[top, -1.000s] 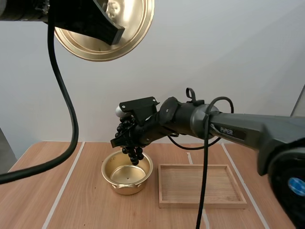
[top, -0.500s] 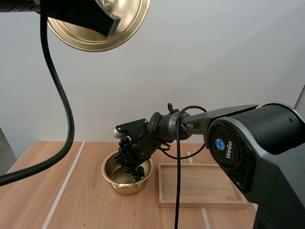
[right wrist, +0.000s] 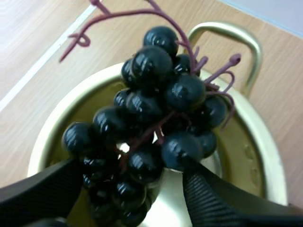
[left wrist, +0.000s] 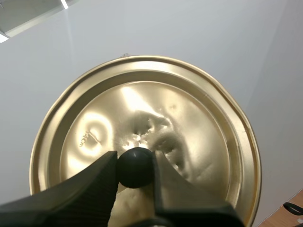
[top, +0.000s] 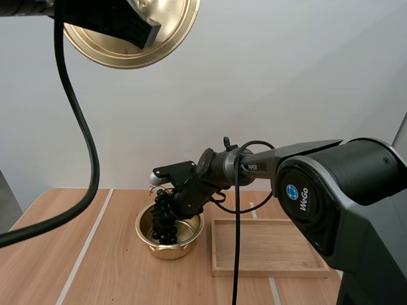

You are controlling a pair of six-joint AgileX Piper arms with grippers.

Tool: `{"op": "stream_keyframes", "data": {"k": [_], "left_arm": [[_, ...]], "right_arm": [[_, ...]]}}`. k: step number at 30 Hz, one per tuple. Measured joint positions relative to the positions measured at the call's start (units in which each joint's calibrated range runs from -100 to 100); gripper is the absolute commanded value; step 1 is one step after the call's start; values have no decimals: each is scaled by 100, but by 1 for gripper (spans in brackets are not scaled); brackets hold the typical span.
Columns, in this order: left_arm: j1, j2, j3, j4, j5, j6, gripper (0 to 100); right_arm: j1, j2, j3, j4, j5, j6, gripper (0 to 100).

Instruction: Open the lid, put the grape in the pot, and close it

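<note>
High above the table's left side, my left gripper [top: 137,25] holds the golden lid [top: 114,47] tilted, its outer side toward the camera. In the left wrist view the lid [left wrist: 189,123] has its black knob [left wrist: 135,167] pinched in my left gripper [left wrist: 135,169]. The open golden pot [top: 145,234] stands on the table left of centre. My right gripper [top: 166,204] reaches down into it, open around the bunch of black grapes [top: 162,221]. Seen from the right wrist, the grapes [right wrist: 151,118] rest between my right gripper's [right wrist: 130,172] open fingers [right wrist: 213,198], in the pot [right wrist: 255,142].
An empty wooden tray [top: 270,249] lies just right of the pot. White lines run along the wooden table [top: 82,254].
My right gripper has lowered the grapes from above the rim down into the pot. The lid in my left gripper has shifted slightly left and then held still.
</note>
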Motion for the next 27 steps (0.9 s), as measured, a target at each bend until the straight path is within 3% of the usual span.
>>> {"op": "stream_keyframes", "data": {"k": [12, 19, 24, 25, 27], "left_arm": [[0, 0, 0, 447, -15, 0, 0], [0, 0, 0, 798, -15, 0, 0], [0, 0, 0, 835, -15, 0, 0], [0, 0, 0, 835, -15, 0, 0], [0, 0, 0, 845, -15, 0, 0]], "right_arm": [[0, -1428, -33, -128, 303, 37, 100], [0, -2543, -33, -1190, 432, 729, 100], [0, -2840, -33, -1410, 654, 934, 100], [0, -2867, -33, -1422, 677, 962, 96], [0, -2879, -33, -1443, 715, 1003, 66]]}}
